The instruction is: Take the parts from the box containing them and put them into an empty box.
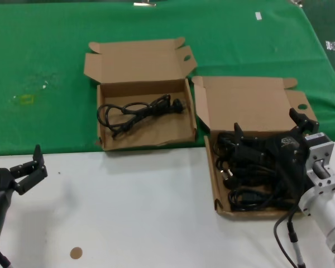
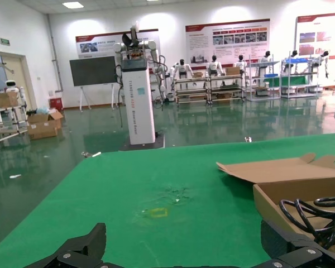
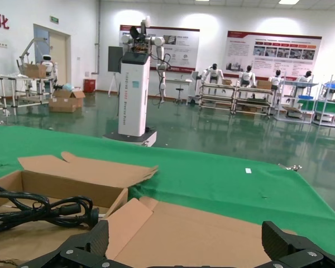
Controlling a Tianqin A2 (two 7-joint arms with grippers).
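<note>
The longer cardboard box (image 1: 217, 184) sits at the right and holds several black power cables (image 1: 251, 173) in a tangled heap. My right gripper (image 1: 266, 124) hovers just above that heap, open, with nothing between its fingers; in the right wrist view the gripper (image 3: 185, 237) faces the box's plain lid (image 3: 212, 234). To the left, the squarer box (image 1: 103, 120) has one cable (image 1: 139, 109) lying in it, also seen as the cable (image 3: 39, 209) and the cable (image 2: 318, 212). My left gripper (image 1: 40, 162) waits open over the white table at the lower left.
The right box straddles the line between the green mat (image 1: 44, 67) and the white table (image 1: 145, 212). A small brown disc (image 1: 76, 253) lies near the front edge. A yellow mark (image 1: 26, 99) is on the mat's left side.
</note>
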